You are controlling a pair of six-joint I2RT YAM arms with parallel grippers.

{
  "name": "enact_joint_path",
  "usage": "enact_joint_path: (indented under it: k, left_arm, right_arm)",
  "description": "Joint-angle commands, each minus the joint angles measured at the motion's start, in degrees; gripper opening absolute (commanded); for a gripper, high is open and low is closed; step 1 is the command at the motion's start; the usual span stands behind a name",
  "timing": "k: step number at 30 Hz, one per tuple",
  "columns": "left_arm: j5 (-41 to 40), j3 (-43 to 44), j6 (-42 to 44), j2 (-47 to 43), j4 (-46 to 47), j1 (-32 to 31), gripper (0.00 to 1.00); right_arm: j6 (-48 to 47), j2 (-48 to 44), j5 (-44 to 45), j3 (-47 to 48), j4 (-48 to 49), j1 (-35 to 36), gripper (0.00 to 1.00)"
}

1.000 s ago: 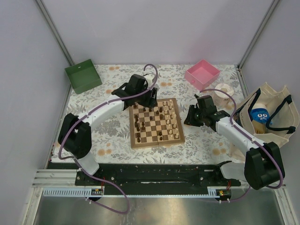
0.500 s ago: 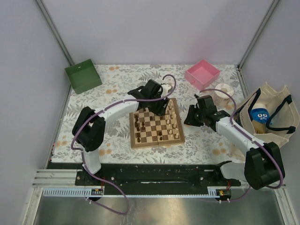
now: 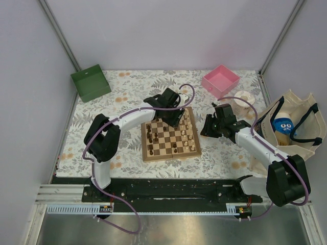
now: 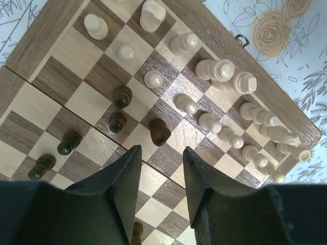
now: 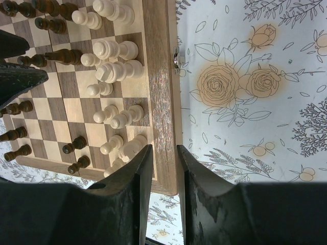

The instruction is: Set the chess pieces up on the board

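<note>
1. I see the left arm (image 3: 127, 118) has swung rightward, its elbow now nearer the board (image 3: 171, 156).
2. The left tool (image 3: 176, 115) has shifted a little rightward near the board's far edge, right of centre.
3. Its jaws have narrowed, with nothing between them.

Left wrist view: pale chess pieces (image 4: 219, 69) crowd the right side of the board (image 4: 41, 35). Dark pieces (image 4: 159, 131) dot the centre, and bare squares lie middle left.
</note>
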Motion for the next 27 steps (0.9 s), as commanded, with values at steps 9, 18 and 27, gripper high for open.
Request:
enact_joint_path:
  k: [9, 18, 27]
  left_arm:
    - [-1.3, 4.3, 1.0, 2.4, -0.3, -0.3, 0.41]
    - [-1.1, 5.3, 0.7, 3.7, -0.4, -0.4, 0.38]
    - [-1.2, 5.7, 0.5, 5.3, -0.9, -0.8, 0.37]
  right_arm:
    - [-1.1, -0.7, -0.6, 2.1, 0.5, 0.4, 0.34]
    - [-1.2, -0.4, -0.7, 2.2, 0.5, 0.4, 0.34]
    - [-1.4, -0.2, -0.8, 2.2, 0.6, 0.5, 0.34]
